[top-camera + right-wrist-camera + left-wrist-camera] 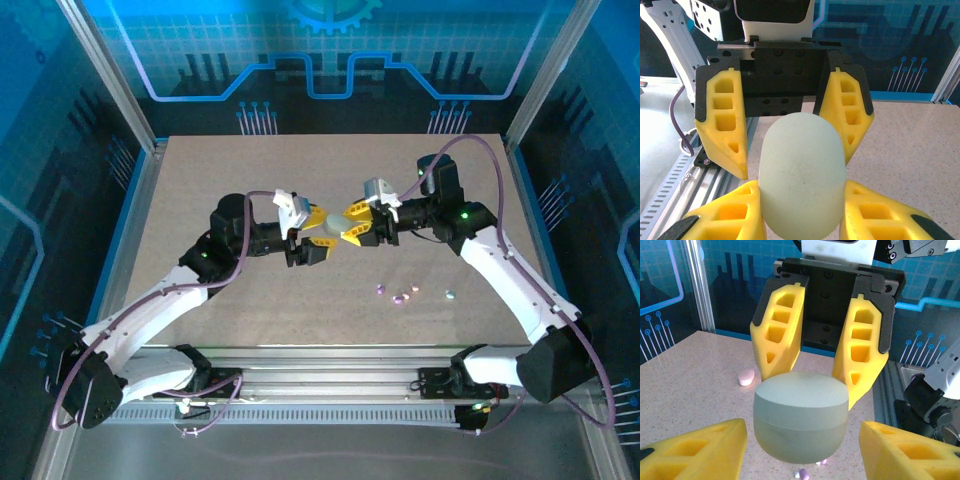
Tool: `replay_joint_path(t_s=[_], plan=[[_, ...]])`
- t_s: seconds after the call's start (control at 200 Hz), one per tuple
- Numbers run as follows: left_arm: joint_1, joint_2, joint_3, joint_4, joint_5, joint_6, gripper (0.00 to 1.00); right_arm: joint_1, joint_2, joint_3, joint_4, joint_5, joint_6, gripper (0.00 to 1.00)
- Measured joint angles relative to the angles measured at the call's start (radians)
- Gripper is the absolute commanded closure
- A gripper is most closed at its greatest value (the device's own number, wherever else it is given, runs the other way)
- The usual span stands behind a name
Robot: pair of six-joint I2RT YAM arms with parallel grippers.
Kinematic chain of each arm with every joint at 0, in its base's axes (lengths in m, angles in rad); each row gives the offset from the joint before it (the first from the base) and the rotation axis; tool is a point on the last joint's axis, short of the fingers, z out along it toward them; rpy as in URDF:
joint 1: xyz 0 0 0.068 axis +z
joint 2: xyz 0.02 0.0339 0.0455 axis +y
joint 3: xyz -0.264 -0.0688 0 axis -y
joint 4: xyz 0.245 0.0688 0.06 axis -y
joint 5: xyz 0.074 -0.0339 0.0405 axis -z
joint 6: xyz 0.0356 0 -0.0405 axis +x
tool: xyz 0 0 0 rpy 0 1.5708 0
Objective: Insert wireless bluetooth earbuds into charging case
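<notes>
Speckled beige tabletop inside a frame of aluminium posts, blue circuit-pattern panels on every side.

Nearest, at the front edge: both arm bases bolted to a slotted aluminium rail.

A little farther in, toward the right arm's side: the earbuds, five tiny pastel pieces in a loose row, lying on the tabletop, well apart from the case.

Beyond those, over the middle of the tabletop:
- Left arm reaching up and inward from the near-left corner, elbow bent, wrist level and pointing right.
- Right arm rising along the right edge, folded at a far elbow, wrist level and pointing left.
- Purple cables trailing along each.
- Fingers of the two arms facing each other tip to tip.

Between them, the charging case, a smooth pale mint pebble, held off the surface. Right fingers clamped on its two sides, carrying it. Left fingers spread wide to either side of it, clear of its sides, not touching.

Farthest back, a gear motif on the rear panel.
</notes>
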Motion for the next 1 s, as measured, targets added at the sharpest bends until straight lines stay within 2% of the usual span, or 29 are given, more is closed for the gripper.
replay_joint_path(t_s=[0.555,0.695,1.001], plan=[[0.0,0.027,0.0,0.036,0.003,-0.039,0.4,0.0,0.0,-0.009,0.037,0.045,0.0,0.68],[0.0,0.027,0.0,0.047,0.003,-0.053,0.45,0.0,0.0,-0.009,0.039,0.042,0.0,0.68],[0.002,0.03,0.0,0.046,0.004,-0.056,0.46,0.0,0.0,-0.009,0.04,0.034,0.0,0.67]])
